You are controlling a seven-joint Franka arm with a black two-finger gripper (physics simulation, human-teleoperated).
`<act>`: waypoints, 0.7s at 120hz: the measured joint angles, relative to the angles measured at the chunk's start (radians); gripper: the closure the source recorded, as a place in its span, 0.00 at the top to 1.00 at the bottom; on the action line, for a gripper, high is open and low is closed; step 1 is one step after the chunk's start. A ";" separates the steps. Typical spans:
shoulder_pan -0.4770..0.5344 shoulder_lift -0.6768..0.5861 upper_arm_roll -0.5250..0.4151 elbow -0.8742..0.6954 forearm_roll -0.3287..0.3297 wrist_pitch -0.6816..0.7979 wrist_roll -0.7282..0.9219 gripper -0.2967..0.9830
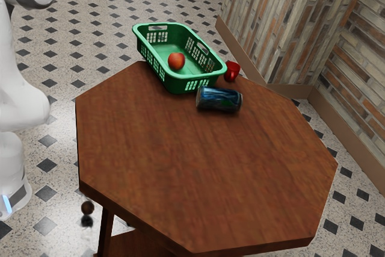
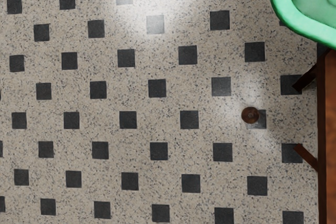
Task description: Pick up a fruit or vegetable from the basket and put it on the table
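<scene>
A red-orange fruit, like an apple or peach [image 1: 176, 61], lies inside the green basket [image 1: 170, 83], which stands at the far edge of the brown table [image 1: 204, 161]. In the wrist view a rounded corner of the basket [image 2: 281, 3] and a strip of the table [image 2: 330, 129] appear, with floor below the hand. The white arm stands beside the table at the exterior view's left, its hand away from the basket. Whether the gripper is open or shut cannot be told.
A dark blue can [image 1: 219, 99] lies on its side against the basket's near end. A red mug [image 1: 232, 71] stands beside the basket, toward the brick wall [image 1: 289, 22]. A small brown round object [image 1: 88, 207] is low beside the table, over the tiled floor [image 2: 157, 129].
</scene>
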 joint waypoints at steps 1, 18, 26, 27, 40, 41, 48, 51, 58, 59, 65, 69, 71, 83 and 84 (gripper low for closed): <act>0.000 0.000 0.001 0.000 0.001 0.009 0.002 0.76; -0.004 -0.004 0.001 -0.001 0.016 0.113 0.035 0.76; -0.011 0.006 -0.064 0.011 0.025 0.179 0.047 0.76; -0.012 0.007 -0.083 0.011 0.025 0.190 0.049 0.76; -0.041 0.012 -0.289 -0.173 0.026 0.355 0.066 0.76; -0.041 0.013 -0.298 -0.201 0.025 0.367 0.067 0.76; -0.046 0.007 -0.333 -0.360 -0.005 0.436 0.075 0.76; -0.045 -0.001 -0.340 -0.418 -0.020 0.461 0.078 0.76; -0.061 -0.013 -0.345 -0.492 -0.047 0.506 0.085 0.76; -0.063 -0.015 -0.345 -0.498 -0.050 0.512 0.086 0.76; -0.072 -0.032 -0.340 -0.525 -0.064 0.542 0.091 0.76; -0.073 -0.047 -0.332 -0.541 -0.071 0.558 0.095 0.76; -0.073 -0.054 -0.330 -0.546 -0.074 0.566 0.096 0.76; -0.092 -0.087 -0.292 -0.560 -0.116 0.598 0.098 0.76; -0.096 -0.089 -0.289 -0.561 -0.119 0.600 0.098 0.76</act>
